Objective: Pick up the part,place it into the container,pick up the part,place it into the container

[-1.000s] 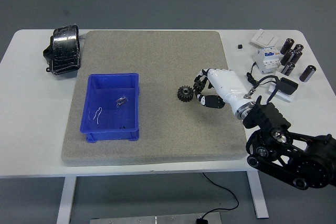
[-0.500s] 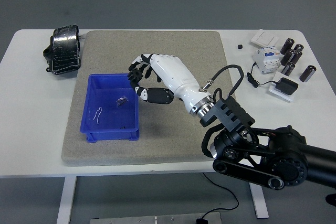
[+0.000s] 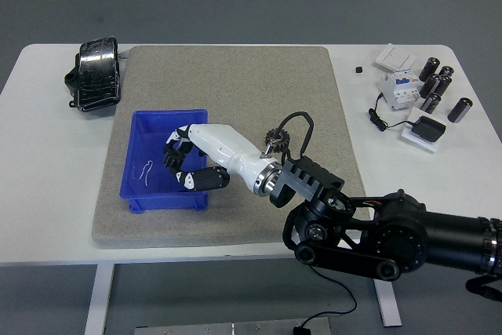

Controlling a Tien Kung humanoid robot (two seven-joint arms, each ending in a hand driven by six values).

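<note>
The right hand (image 3: 188, 164) is reached over the blue container (image 3: 141, 186) on the grey mat (image 3: 235, 84), white palm above the bin's right half. Its fingers (image 3: 172, 154) are curled; whether anything is clamped cannot be told. The gear part (image 3: 277, 141) is seen on the mat, right of the container, partly hidden by the forearm. A black bundle (image 3: 96, 74) lies on the desk (image 3: 47, 217).

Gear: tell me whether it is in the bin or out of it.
Out. The gear lies on the mat, right of the blue bin; the robot hand reaches into the bin.
</note>
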